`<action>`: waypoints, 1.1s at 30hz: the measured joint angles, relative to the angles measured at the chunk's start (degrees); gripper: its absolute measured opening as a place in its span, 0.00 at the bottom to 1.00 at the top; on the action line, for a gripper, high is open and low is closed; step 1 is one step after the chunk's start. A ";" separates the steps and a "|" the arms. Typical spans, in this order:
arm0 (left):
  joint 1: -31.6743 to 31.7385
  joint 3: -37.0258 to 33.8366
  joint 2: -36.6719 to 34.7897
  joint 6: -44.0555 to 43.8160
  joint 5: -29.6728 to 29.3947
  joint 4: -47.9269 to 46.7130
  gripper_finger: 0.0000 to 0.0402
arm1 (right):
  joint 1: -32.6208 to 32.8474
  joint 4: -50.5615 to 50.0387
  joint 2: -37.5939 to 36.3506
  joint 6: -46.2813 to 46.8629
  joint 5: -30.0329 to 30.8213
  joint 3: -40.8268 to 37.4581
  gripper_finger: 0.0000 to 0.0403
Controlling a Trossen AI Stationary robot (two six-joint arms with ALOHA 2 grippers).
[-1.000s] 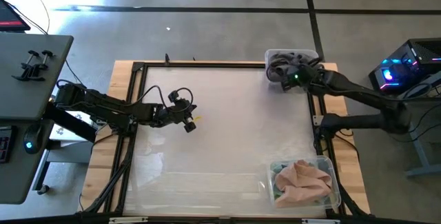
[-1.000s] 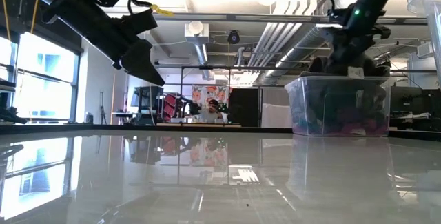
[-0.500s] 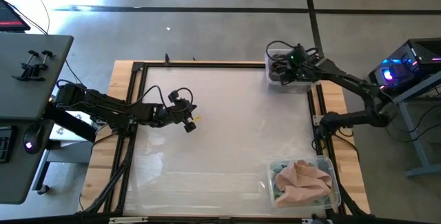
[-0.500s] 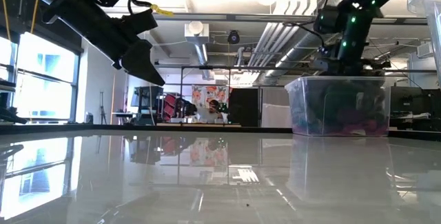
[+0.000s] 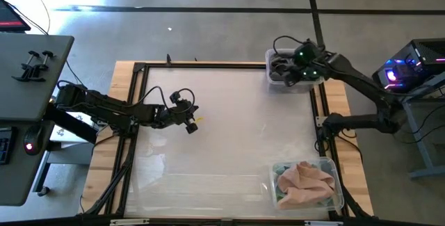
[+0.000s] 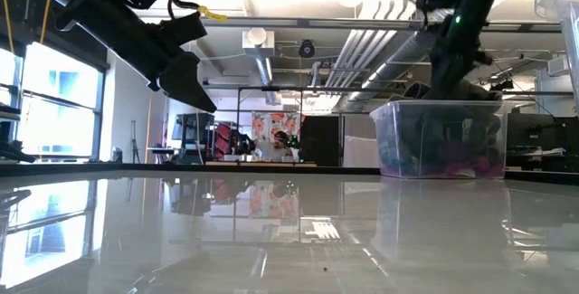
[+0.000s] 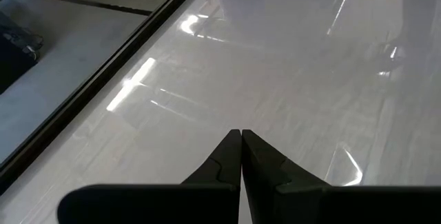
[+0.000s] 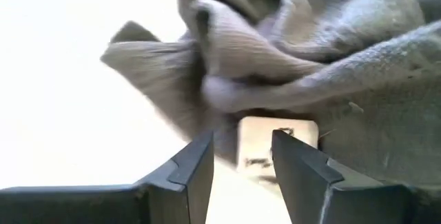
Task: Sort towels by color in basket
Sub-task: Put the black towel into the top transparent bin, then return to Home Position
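At the near right corner, a bin (image 5: 338,197) holds peach towels (image 5: 304,182). The left gripper (image 7: 241,156), fingers pressed together, waits mid-table. Far right, the right gripper (image 8: 241,156), parted, hovers over grey towels (image 8: 331,58) in 1 bin (image 6: 441,140); soft, light, pinch a raised fold.

The middle of the counter (image 5: 229,128) lies bare and passable. Obstacles sit along its right edge: the far bin (image 5: 286,69), with the right pincer (image 5: 297,73) over it, and the near bin (image 5: 306,184). The left pincer (image 5: 191,125) hangs left of centre.
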 joint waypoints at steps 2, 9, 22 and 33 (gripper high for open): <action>0.00 0.00 0.00 -0.02 0.01 0.00 0.00 | 0.84 -1.26 -1.33 -0.94 -1.20 1.28 0.35; 0.04 0.00 -0.01 0.00 0.00 0.00 0.00 | 2.25 8.55 -4.42 2.34 12.89 -1.06 0.35; 0.04 0.00 -0.01 0.00 0.00 0.00 0.00 | -1.56 23.38 5.52 2.72 17.78 -13.64 0.35; 0.04 0.00 -0.01 0.56 -0.02 0.05 0.00 | 1.21 21.43 -4.89 0.89 21.36 -11.01 0.35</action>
